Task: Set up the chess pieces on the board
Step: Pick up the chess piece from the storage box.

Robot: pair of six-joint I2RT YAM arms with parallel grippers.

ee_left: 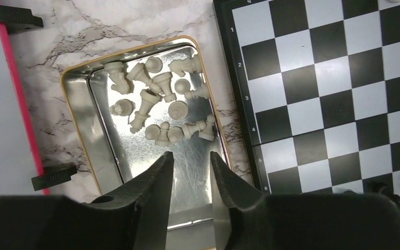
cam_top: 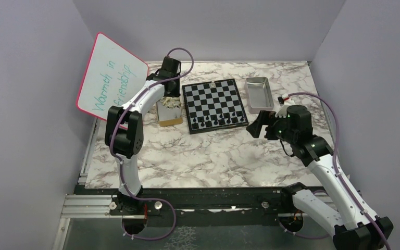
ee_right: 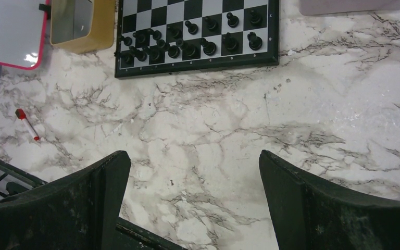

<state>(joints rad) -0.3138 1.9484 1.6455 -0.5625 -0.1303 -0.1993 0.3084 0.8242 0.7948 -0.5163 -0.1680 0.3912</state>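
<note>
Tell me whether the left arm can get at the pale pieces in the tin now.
Probably yes: the left end effector hangs over the open tin, nothing between it and the pale pieces, though they lie jumbled.

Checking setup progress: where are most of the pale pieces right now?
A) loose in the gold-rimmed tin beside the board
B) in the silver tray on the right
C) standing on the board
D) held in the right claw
A: the left wrist view shows the pale pieces lying jumbled in the gold-rimmed tin next to the board, with the left claw above the tin holding nothing.
</note>
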